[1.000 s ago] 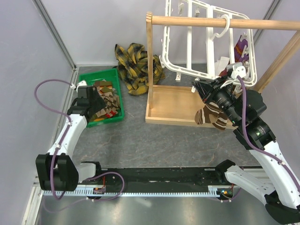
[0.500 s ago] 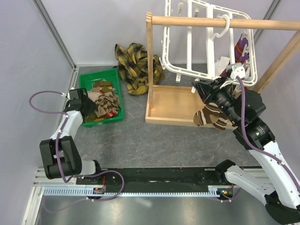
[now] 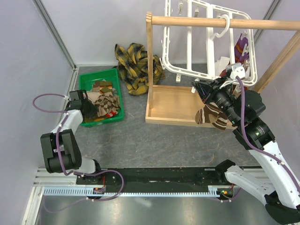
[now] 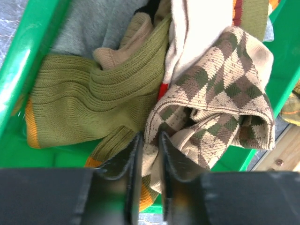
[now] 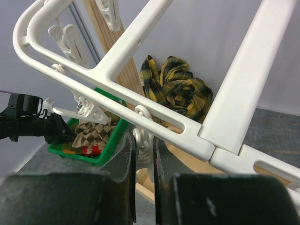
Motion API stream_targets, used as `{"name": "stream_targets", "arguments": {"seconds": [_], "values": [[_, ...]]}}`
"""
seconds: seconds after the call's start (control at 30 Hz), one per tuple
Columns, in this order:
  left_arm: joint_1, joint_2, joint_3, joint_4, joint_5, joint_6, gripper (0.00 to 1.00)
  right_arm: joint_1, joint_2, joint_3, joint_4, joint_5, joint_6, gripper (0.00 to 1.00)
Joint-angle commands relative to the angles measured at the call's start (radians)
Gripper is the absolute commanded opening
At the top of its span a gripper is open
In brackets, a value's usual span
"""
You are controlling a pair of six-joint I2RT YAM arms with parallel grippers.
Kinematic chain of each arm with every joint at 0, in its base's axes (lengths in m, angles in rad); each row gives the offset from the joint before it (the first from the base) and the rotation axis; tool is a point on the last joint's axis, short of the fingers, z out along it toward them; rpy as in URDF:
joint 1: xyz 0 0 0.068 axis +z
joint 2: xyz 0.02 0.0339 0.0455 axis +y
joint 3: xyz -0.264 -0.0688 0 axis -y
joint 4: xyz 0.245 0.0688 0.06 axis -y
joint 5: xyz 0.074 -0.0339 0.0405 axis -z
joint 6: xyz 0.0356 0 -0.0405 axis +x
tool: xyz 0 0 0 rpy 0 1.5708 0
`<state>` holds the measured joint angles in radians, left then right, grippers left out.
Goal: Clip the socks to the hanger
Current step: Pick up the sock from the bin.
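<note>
Several socks [image 3: 104,98] lie heaped in a green bin [image 3: 95,74]. My left gripper [image 3: 91,108] reaches into the bin from its near left side. In the left wrist view this gripper [image 4: 149,136] is shut on a fold of the brown-beige argyle sock [image 4: 220,93], beside an olive sock [image 4: 84,93] with orange trim. The white grid hanger [image 3: 206,42] hangs by its hook from a wooden rod. My right gripper [image 3: 199,89] is at its lower edge. In the right wrist view it [image 5: 144,138] is shut on a white clip [image 5: 143,145] under the hanger frame [image 5: 154,89]. A brown striped sock [image 3: 213,116] hangs below the right wrist.
The wooden rack has a rod [image 3: 187,20] across the top and a tray [image 3: 171,105] beneath the hanger. A yellow-and-black plaid cloth [image 3: 138,65] lies to the right of the bin. Grey walls close the left and back sides.
My left gripper has pulled back toward the bin's near left corner, come down onto the socks and closed on the argyle one. The right arm has not moved.
</note>
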<state>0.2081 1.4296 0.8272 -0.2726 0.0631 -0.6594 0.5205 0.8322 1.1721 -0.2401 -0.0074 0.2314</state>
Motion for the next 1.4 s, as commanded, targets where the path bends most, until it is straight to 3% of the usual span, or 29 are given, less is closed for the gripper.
{"name": "stream_targets", "arguments": {"seconds": [0.0, 0.13, 0.57, 0.8, 1.0, 1.1, 1.23, 1.37], "values": [[0.004, -0.024, 0.001, 0.023, 0.037, -0.026, 0.15, 0.000, -0.007, -0.008, 0.007, -0.013, -0.015, 0.00], [0.004, -0.107, 0.021, -0.017, -0.002, -0.002, 0.02, 0.001, -0.007, -0.006, 0.005, -0.014, -0.015, 0.00], [0.004, -0.259, 0.323, -0.154, -0.212, 0.144, 0.02, 0.001, -0.010, 0.000, 0.005, -0.025, -0.010, 0.00], [0.005, -0.215, 0.527, -0.165, -0.275, 0.271, 0.02, -0.001, -0.001, 0.001, 0.005, -0.028, -0.010, 0.00], [-0.007, -0.115, 0.671, -0.165, -0.188, 0.426, 0.02, 0.000, 0.005, 0.003, 0.007, -0.029, -0.006, 0.00], [-0.070, -0.106, 0.647, -0.157, -0.161, 0.528, 0.02, 0.001, 0.005, 0.003, 0.007, -0.031, -0.004, 0.00], [-0.197, -0.103, 0.497, -0.143, -0.183, 0.656, 0.02, 0.001, 0.007, 0.000, 0.010, -0.034, -0.003, 0.00], [-0.366, -0.087, 0.344, -0.119, -0.304, 0.812, 0.02, 0.001, 0.008, -0.003, 0.007, -0.039, 0.000, 0.00]]}}
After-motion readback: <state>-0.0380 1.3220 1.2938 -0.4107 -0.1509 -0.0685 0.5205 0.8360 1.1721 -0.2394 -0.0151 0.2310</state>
